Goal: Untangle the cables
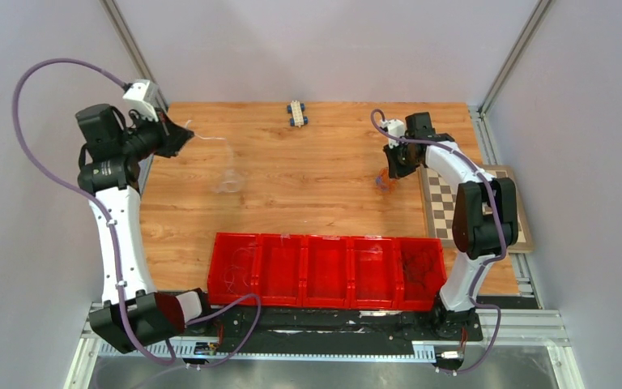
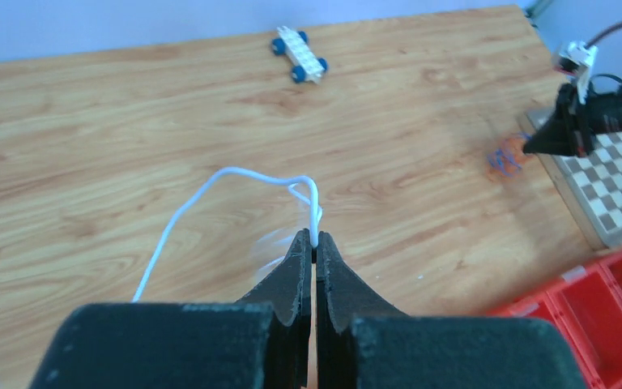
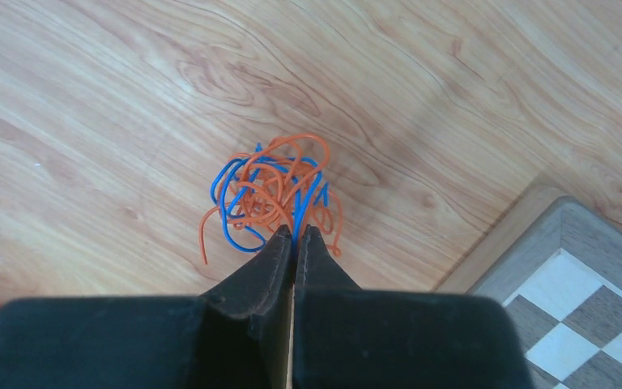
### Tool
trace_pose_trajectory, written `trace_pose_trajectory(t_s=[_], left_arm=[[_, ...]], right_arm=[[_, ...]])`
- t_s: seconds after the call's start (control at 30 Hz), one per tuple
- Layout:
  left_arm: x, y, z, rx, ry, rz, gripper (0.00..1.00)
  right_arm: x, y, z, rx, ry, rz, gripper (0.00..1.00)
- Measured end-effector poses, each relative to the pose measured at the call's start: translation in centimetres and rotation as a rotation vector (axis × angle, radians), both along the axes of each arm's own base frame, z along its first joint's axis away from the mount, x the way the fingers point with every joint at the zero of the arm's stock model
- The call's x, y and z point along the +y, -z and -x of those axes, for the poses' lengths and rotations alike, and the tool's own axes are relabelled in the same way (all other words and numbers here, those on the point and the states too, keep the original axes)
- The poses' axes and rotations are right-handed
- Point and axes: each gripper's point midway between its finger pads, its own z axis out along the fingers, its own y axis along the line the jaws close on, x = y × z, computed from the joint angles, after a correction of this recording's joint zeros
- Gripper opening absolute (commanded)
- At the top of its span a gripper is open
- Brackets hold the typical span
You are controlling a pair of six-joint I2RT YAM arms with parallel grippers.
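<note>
The left pincer (image 2: 314, 243) is fully closed, its two black fingertips pressed together on a white cable (image 2: 228, 173), which it holds above the left part of the wooden surface (image 1: 308, 203). From the tips the cable rises a little, bends over and arcs away to the left, then trails down toward the surface; in the top view its far end shows only as a faint pale loop hanging over the wood. The right pincer (image 3: 296, 235) is also closed tight, and its tips meet on the near edge of an orange and blue tangle (image 3: 271, 190), with a blue strand running straight in between them. That tangle is a small loose knot of thin orange and blue wires at the right side of the surface, well apart from the white cable; whether it rests on the wood or hangs just above it cannot be told. Just beside it to the right lies a chessboard (image 1: 445, 207), partly under the right arm. A toy wheeled chassis (image 1: 296, 113), white with blue wheels, sits alone near the far edge. A red bin (image 1: 324, 271) with five compartments stands along the near edge, between the two arm bases.
</note>
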Motion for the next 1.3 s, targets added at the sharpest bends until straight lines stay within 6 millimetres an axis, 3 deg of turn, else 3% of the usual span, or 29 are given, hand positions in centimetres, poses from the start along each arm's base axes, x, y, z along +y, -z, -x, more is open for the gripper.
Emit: trace_pose_trajectory(t_s=[0.17,0.33,0.47,0.67,0.83,1.03,1.17,1.3], left_arm=[[3.4,-2.1,0.5,-0.045,-0.096,-0.028,0.00],[3.3,-2.3,1.4,-0.035,-0.065,0.001,0.00],[1.7,-3.0,2.8,-0.044,0.009,0.034,0.00],[-0.8,-5.1,6.5,-0.111,0.079,0.018,0.00],[-4.8,-8.0,11.3,-0.220,0.216,0.012,0.00],[-10.9,-9.8,17.8,-0.270,0.505,0.077,0.00],[-12.6,-9.7,21.0,-0.272,0.618,0.108,0.00],[-13.2,-7.0,22.3,-0.188,0.664,0.132,0.00]], right_arm=[[-1.2,0.9,-0.1,0.002,0.010,0.057,0.00],[-1.5,1.3,0.1,0.009,0.011,0.065,0.00],[-1.3,1.6,0.4,0.017,0.004,0.053,0.00],[-0.5,0.8,1.1,0.016,-0.030,0.010,0.00],[0.3,-0.7,1.6,0.001,-0.056,-0.030,0.00],[0.9,-1.5,2.0,-0.006,-0.074,-0.054,0.00],[1.3,-1.4,2.3,-0.001,-0.086,-0.054,0.00],[1.6,-1.5,2.6,0.000,-0.093,-0.054,0.00]])
